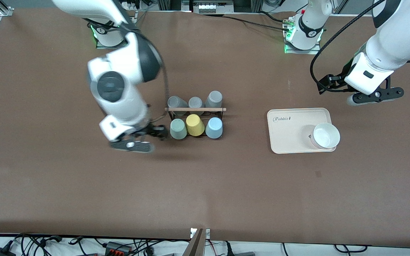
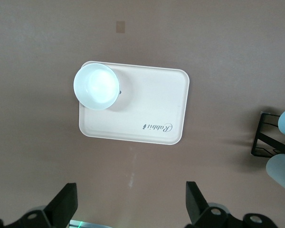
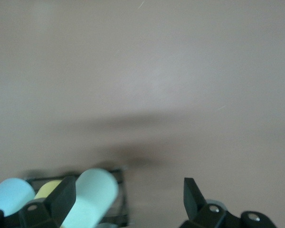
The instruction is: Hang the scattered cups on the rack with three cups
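Covering the whole scene, brown table (image 1: pixel 226 185) bears rack (image 1: pixel 195 110) and tray (image 1: pixel 290 131); right gripper (image 3: pixel 128 202) and left gripper (image 2: pixel 130 206) both gape empty.

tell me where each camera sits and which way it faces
Front: high across the table, facing both arms; sees the rack, beige tray, right gripper and left gripper.
Left wrist: looks down on the tray and white bowl; own open fingers show.
Right wrist: sees the mint cup; own open fingers show.
Shared: both wrist views catch the light blue cup.
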Controlling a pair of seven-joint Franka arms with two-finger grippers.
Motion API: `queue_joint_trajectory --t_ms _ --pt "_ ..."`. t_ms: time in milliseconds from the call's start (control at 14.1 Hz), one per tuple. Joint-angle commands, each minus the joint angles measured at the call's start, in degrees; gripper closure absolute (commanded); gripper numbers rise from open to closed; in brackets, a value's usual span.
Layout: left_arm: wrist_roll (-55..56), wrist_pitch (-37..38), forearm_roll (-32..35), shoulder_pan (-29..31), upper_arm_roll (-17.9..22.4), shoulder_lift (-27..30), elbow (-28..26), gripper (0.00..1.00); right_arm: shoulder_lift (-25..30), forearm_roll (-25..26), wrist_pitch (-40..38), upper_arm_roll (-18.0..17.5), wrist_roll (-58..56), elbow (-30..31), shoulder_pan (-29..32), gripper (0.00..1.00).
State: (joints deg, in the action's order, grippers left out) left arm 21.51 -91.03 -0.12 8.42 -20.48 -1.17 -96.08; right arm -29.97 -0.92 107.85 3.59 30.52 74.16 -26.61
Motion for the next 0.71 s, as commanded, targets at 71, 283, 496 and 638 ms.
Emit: queue_joint_trajectory --t_ms 71,283,496,638 --pt "-1.21 1.3 -0.5 0.19 -0.26 -0.24 1.24 0.0 6.39 -1.9 -8.07 -1.04 -6.78 0.11 10.24 0.0" --pt "-1.47 1.47 0.02 0.28 -0.09 -1.02 1.86 0.0 10.53 -1.81 -12.04 -1.04 -13.54 1.5 15.25 0.0" --pt "-1.92 1.38 -0.58 0.19 -0.09 -1.12 2.21 0.0 16.41 -1.81 -11.7 -1.04 -20.82 7.82 19.82 0.0" --pt "-1.91 1.38 -0.59 0.1 -0.09 -1.29 2.65 0.0 20.1 -1.81 -11.26 -0.96 -24.19 12.21 22.38 0.0"
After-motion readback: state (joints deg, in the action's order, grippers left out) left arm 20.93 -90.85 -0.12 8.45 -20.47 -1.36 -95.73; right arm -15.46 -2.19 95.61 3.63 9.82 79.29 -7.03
